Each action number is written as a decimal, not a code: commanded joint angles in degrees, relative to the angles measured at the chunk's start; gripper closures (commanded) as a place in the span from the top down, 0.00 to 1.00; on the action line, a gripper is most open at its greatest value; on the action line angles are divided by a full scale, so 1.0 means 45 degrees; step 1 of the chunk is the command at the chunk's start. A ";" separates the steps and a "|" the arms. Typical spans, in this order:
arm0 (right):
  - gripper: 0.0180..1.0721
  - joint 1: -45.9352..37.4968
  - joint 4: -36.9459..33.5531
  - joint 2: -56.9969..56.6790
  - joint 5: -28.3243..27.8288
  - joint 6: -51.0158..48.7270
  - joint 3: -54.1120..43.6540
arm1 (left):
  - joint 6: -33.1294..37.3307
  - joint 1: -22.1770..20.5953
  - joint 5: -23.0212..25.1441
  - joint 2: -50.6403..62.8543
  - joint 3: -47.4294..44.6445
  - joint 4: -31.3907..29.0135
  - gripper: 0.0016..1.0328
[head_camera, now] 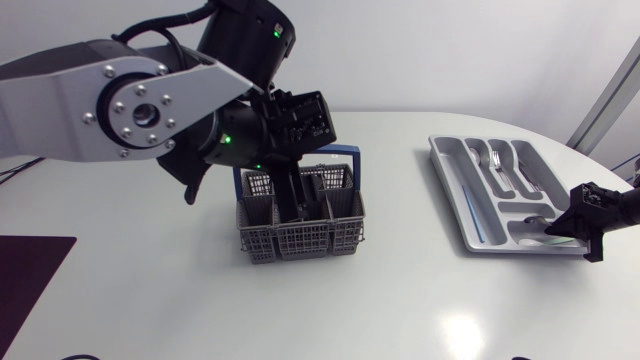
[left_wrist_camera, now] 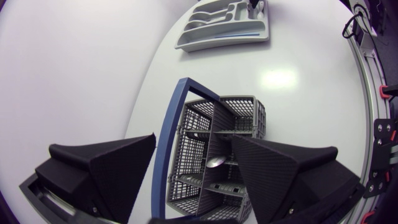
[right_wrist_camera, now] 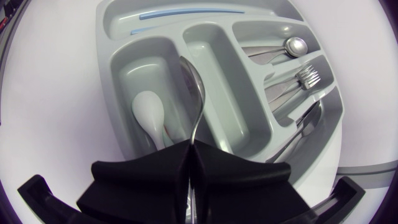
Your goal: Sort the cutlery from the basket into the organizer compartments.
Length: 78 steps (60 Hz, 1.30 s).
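Over the organizer (right_wrist_camera: 221, 93) our right gripper (right_wrist_camera: 191, 149) clamps 1 spoon (right_wrist_camera: 195, 81), due for release; left gripper (left_wrist_camera: 194, 146) gapes above the basket (left_wrist_camera: 244, 117).

I work over a white, glossy counter (head_camera: 150, 310) whose far edge curves round in a smooth arc. A soft bright patch of reflected light (head_camera: 462, 335) sits on its near part toward my right side, and a like glare (left_wrist_camera: 278, 78) shows in my left wrist view. A flat dark rectangular sheet (head_camera: 28, 275) lies at the near left, cut by the view's edge.
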 commanded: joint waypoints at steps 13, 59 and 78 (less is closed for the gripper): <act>0.36 0.0077 0.0386 -0.0514 0.0055 -0.0520 -0.0966 | 0.0606 -0.0131 -0.0105 -0.0406 -0.0314 -0.0369 0.82; 0.71 0.1484 -0.2212 -0.8112 -0.2406 0.0652 -0.5732 | 0.6739 0.0728 -0.0261 -0.0054 -0.3693 0.2815 0.67; 0.74 0.3652 -0.2837 -1.1061 -0.3324 0.2937 -0.7666 | 0.8282 0.1079 -0.0241 0.0922 -0.3341 0.3987 0.58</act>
